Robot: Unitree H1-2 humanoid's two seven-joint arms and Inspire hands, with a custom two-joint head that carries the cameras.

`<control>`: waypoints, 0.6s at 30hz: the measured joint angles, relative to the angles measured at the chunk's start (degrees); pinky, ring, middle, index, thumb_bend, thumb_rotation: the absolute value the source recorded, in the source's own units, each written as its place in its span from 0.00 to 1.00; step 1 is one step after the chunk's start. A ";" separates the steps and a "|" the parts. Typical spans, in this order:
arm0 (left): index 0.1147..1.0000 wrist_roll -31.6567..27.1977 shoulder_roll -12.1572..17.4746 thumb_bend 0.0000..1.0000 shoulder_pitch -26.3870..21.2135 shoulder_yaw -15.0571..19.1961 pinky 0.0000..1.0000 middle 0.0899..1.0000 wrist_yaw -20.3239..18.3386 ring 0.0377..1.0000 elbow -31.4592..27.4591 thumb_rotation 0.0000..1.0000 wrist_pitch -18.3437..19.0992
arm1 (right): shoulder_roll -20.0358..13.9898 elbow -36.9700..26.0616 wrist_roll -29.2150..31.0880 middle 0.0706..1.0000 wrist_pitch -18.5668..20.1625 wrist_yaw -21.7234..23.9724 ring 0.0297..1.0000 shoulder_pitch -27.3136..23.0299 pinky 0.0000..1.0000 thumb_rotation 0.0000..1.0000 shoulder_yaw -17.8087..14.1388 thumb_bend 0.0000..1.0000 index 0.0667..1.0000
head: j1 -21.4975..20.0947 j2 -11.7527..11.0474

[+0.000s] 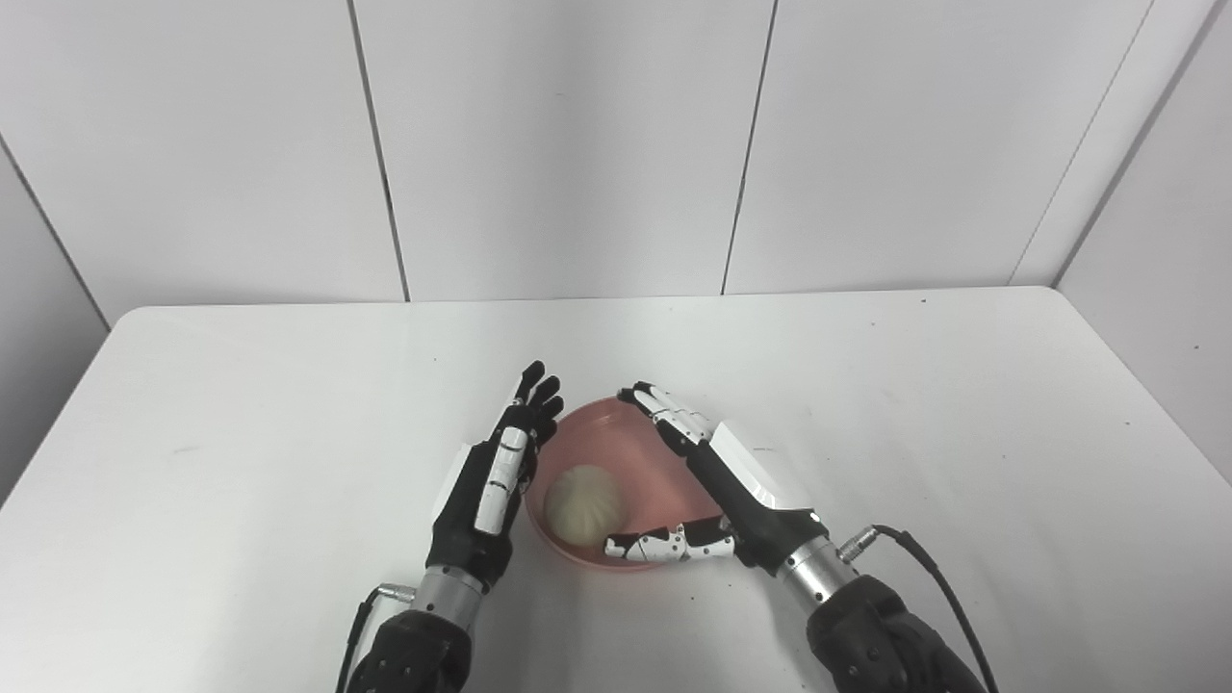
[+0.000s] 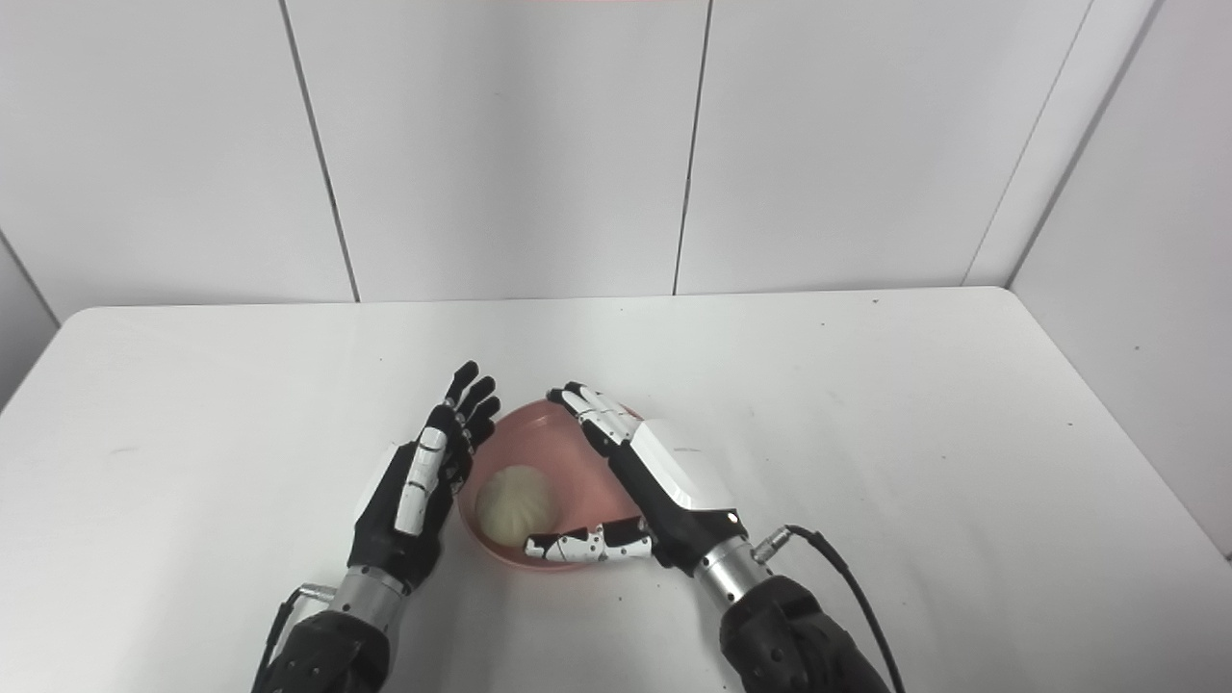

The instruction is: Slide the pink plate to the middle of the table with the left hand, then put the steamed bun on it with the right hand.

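Standing edge-up at lower left of centre, left hand (image 1: 491, 481) with fingers straight and close together, holding nothing, its inner side lying just beside the left rim of the pink plate (image 1: 616, 428); contact with the rim not being clear from either view. Sitting in the lower middle of the frame, nearer the bottom edge of the white table (image 1: 241, 404) than its far side, the plate already carrying the steamed bun (image 1: 585, 507) in its lower left part, close to the left hand. Judging the bun as light, soft and easily dented, with a smooth, slightly tacky skin: best taken gently around its sides, not pinched at the pleated top. Judging the plate as light, stiff and likely to glide on the smooth tabletop, so pushing at the rim with a flat hand looking enough. Reaching over the right part of the plate, right hand (image 2: 654, 481) spread wide and gripping nothing, fingers stretched toward the far rim and thumb (image 2: 577, 546) lying across the near rim just below the bun, seemingly not touching it. Looking, as a judgement, like both parts of the task being essentially done.
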 measured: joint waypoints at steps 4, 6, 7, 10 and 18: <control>0.95 1.35 0.18 0.62 0.38 -0.62 0.98 0.96 0.54 0.95 -0.47 1.00 0.00 | -0.01 -0.38 -0.01 0.99 -0.01 0.79 0.99 0.01 0.99 0.51 0.00 0.55 0.92 | -0.18 0.00; 0.95 1.58 0.25 0.62 0.43 -0.67 0.98 0.96 0.66 0.95 -0.54 1.00 0.00 | -0.02 -0.36 -0.01 0.98 -0.10 0.79 0.98 0.04 0.98 0.48 -0.01 0.56 0.91 | -0.18 -0.09; 0.94 1.57 0.27 0.63 0.43 -0.65 0.98 0.96 0.71 0.95 -0.54 1.00 0.00 | -0.02 -0.21 -0.02 0.98 -0.44 0.76 0.98 0.04 0.98 0.47 -0.03 0.56 0.91 | -0.18 -0.09; 0.95 1.57 0.29 0.63 0.43 -0.59 0.99 0.96 0.72 0.96 -0.57 1.00 0.06 | 0.03 0.60 -0.12 0.99 -1.60 0.24 0.98 0.05 0.97 0.47 -0.13 0.58 0.92 | -0.09 -0.52; 0.99 -0.01 0.42 0.62 0.85 0.28 1.00 1.00 0.57 1.00 -1.09 1.00 0.26 | 3.82 2.57 4.18 1.00 -2.01 -5.46 1.00 2.08 0.94 0.68 -5.39 0.57 1.00 | 0.00 -2.20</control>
